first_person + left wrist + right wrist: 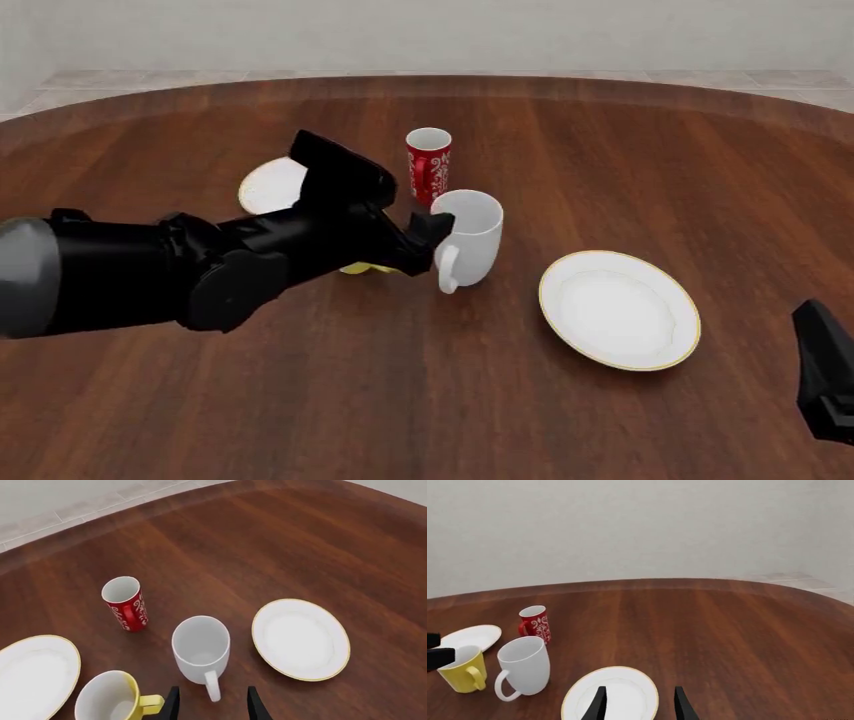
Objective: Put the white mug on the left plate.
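Left gripper (211,704) is hanging open just above the table, its two dark fingers (172,705) spread on either side of the mug's (200,650) loop handle without touching it. In the front view the left gripper (416,238) is sitting right beside the mug (469,238), on its left.

The mug is standing upright on the wood (400,380), handle facing the arms' side of the table. It is sitting between the two plates and on neither. The small plate (271,184) is lying behind and to the left, half hidden by the left arm (174,265). The large plate (619,308) is lying to the mug's right, apart from it.

Just behind the mug the red cup (429,166) is standing upright. The yellow mug (113,704) is sitting close on the mug's left; from the front only a yellow sliver is showing under the arm.

Right gripper (638,704) is waiting open at the near right edge of the table, its fingers spread above the large plate's near rim (610,692) in its own camera, well apart from the mug (524,666).
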`<state>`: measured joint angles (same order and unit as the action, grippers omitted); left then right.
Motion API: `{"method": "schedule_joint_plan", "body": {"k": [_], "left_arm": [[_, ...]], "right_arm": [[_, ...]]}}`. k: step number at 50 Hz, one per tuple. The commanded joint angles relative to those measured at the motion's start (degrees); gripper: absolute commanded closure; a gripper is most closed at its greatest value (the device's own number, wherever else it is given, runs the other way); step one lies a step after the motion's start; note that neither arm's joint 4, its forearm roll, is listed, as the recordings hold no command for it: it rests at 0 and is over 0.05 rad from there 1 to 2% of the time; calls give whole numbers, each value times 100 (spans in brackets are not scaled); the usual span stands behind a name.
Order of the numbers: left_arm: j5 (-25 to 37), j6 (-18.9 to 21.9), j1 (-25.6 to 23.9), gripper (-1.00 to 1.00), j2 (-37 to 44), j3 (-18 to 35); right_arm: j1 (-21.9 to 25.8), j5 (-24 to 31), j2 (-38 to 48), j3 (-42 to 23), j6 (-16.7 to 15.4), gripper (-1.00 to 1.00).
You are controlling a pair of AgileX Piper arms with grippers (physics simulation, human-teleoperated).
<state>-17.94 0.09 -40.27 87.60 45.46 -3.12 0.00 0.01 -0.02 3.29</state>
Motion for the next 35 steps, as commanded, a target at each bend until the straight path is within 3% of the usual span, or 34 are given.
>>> {"method": "schedule_joint_plan", "body": {"k": [1,35], "left_arm": [[-69,-44,-28,-100,247,95],[-200,-168,105,-100,646,216]], "right_arm": [[-64,-10,-1,1,8,-100],[-16,-28,-1,1,3,-100]]}}
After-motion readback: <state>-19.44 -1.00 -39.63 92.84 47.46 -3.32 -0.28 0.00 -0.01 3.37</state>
